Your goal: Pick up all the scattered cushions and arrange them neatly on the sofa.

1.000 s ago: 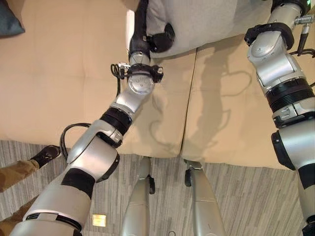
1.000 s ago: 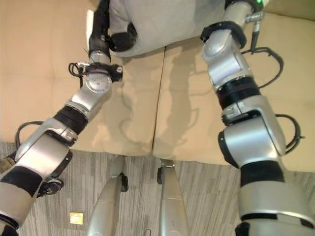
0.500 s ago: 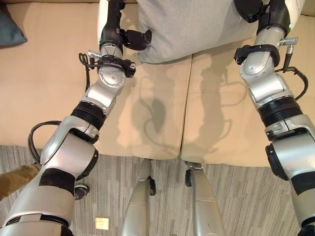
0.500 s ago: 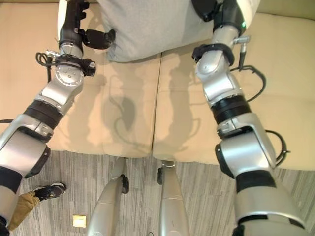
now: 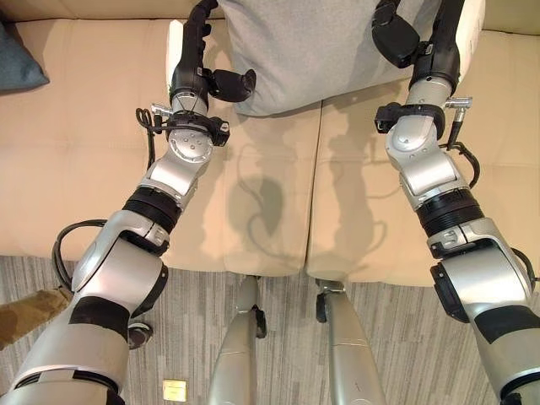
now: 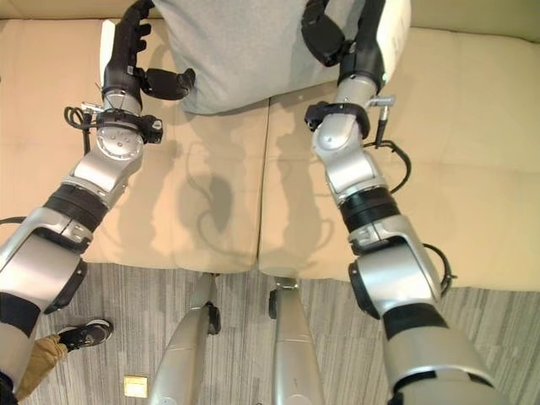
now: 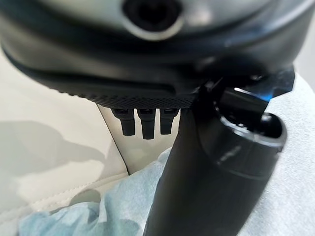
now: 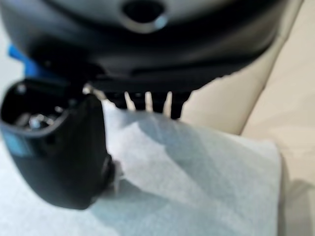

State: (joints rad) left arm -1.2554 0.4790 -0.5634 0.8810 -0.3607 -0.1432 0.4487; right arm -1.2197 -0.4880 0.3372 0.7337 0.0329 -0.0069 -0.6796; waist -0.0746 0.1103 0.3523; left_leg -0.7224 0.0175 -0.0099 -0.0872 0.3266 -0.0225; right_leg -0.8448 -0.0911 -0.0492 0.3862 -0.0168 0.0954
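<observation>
Fingers (image 5: 199,25) of the left hand (image 5: 202,67) and the right hand (image 5: 418,38) are spread open at either side of the big grey cushion (image 5: 312,42), thumbs pressed on its front. It sits against the back of the beige sofa (image 5: 76,169), with a dark blue cushion (image 5: 15,63) off to the left.

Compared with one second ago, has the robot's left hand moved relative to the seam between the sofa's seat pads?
Yes. The left hand, open at the grey cushion, has shifted to the robot's left, farther from the seam; the camera moved too.
</observation>
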